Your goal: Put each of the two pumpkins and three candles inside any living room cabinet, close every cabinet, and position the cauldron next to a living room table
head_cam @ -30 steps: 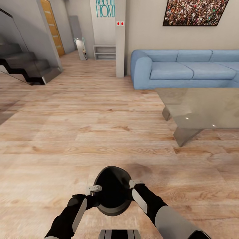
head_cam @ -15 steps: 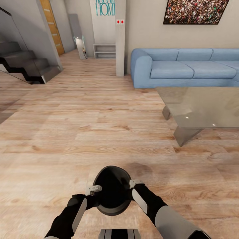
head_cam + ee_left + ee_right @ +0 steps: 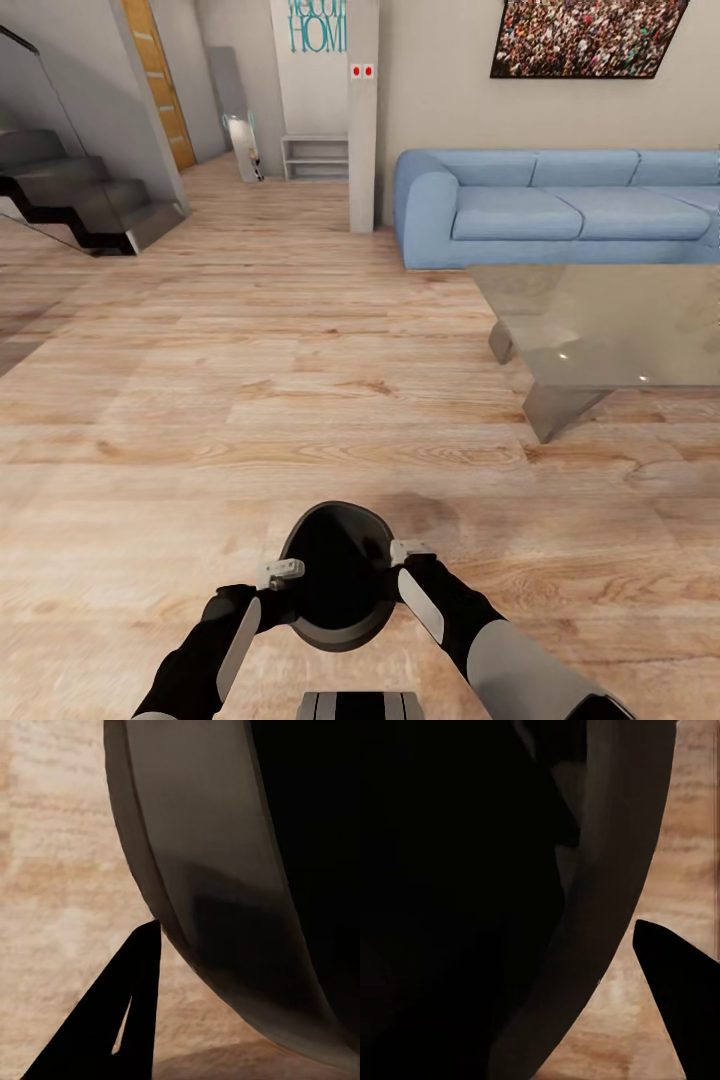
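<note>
Matte black round cauldron (image 3: pixel 337 575) carried low over wood floor (image 3: pixel 250 400) | my left gripper (image 3: pixel 281 573) and right gripper (image 3: pixel 411 552) jaws clamp opposite rims, balancing it | grey glass-topped low table (image 3: pixel 610 320) ahead-right, well apart.

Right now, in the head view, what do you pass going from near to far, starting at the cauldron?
cauldron held between both grippers → bare wood floor → glass-topped table → blue sofa → wall picture
</note>
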### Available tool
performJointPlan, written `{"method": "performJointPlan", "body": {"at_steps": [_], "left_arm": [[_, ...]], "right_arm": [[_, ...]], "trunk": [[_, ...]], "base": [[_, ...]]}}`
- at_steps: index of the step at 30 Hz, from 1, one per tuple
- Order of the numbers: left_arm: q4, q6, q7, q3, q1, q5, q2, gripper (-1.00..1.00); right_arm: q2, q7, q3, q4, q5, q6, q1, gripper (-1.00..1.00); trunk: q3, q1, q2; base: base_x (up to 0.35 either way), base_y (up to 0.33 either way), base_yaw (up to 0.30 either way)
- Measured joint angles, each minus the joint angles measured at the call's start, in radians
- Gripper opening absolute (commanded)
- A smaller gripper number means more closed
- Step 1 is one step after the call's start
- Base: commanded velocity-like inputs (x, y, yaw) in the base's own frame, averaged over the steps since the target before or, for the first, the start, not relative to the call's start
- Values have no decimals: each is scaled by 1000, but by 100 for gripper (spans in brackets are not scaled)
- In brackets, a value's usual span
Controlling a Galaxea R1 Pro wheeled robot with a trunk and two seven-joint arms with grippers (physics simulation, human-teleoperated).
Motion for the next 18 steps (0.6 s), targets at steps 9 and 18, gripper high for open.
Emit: {"method": "performJointPlan", "body": {"at_steps": [9, 18], "left_arm": [[1, -3, 2, 1, 0, 8, 0, -100], [1, 0, -4, 3, 0, 5, 0, -100]], "right_arm": [[0, 0, -4, -1, -4, 3, 0, -100], [0, 0, -7, 0, -5, 6, 0, -100]], "trunk": [[16, -2, 1], [16, -2, 1]], "base": [[0, 0, 0], [0, 0, 0]]}}
